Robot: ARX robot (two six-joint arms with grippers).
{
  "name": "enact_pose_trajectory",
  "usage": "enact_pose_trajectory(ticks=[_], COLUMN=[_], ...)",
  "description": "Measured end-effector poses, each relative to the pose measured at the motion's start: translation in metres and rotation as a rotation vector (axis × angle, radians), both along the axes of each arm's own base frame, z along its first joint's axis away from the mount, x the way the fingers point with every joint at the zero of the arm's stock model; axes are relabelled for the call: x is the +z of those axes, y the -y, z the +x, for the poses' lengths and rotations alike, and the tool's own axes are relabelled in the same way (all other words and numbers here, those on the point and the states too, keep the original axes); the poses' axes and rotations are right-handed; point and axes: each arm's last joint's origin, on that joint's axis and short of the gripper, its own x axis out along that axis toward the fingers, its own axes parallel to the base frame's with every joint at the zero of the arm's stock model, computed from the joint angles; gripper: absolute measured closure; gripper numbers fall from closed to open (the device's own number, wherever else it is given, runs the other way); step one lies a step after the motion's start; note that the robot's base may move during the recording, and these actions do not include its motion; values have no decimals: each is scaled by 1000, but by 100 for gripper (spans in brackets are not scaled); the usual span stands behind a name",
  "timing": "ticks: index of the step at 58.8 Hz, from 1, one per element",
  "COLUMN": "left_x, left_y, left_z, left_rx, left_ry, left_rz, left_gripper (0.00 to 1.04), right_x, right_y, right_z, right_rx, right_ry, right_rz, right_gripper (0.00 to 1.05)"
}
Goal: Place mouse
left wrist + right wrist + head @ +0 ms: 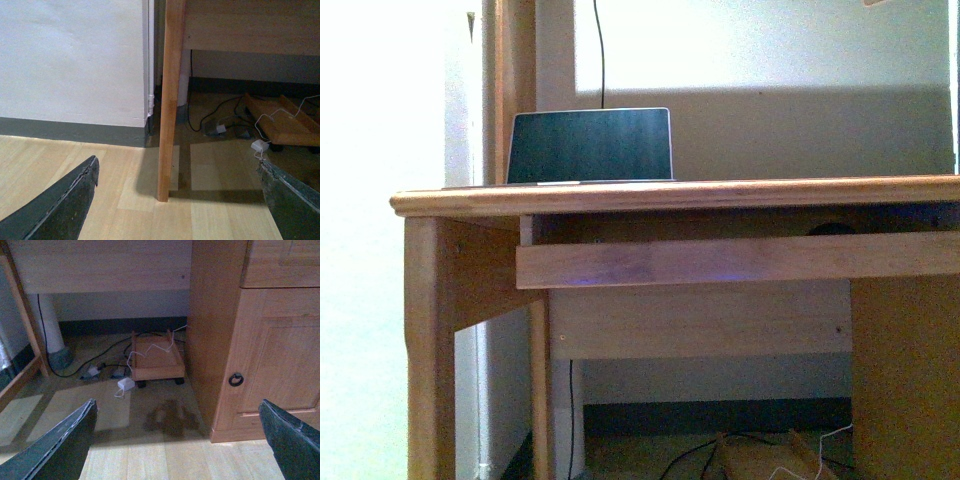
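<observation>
Left gripper [177,161] and right gripper [177,402] hang spread wide, empty, above the floor [50,155].
Pickup not yet done, I judge: the mouse [833,229], if that dark domed sliver is it, sits at 3 o'clock in the front view, under the table [670,193] top behind the rail [720,262]; little of it shows. Next I must lift, reach in and grip it.

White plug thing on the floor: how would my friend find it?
Look under the wooden desk, on the floor by the low wooden trolley on wheels. The small white charger block lies just off the trolley's corner, its thin white cord looping onto the trolley. The plugs beside it are grey.
</observation>
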Motion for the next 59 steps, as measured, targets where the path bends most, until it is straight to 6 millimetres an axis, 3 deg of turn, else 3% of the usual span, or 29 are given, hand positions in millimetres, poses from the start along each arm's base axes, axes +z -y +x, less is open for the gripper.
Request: enact_pose_trajectory(ticks=[59], left_x=[-1], left_y=[0], left_z=[0], left_rx=[-12], left_ry=[-18], left_rz=[-11], left_gripper=[8], right_x=[0], right_y=[0], right_z=[0], right_rx=[-1], right_ry=[-1], right_rz=[0], right_gripper=[7])
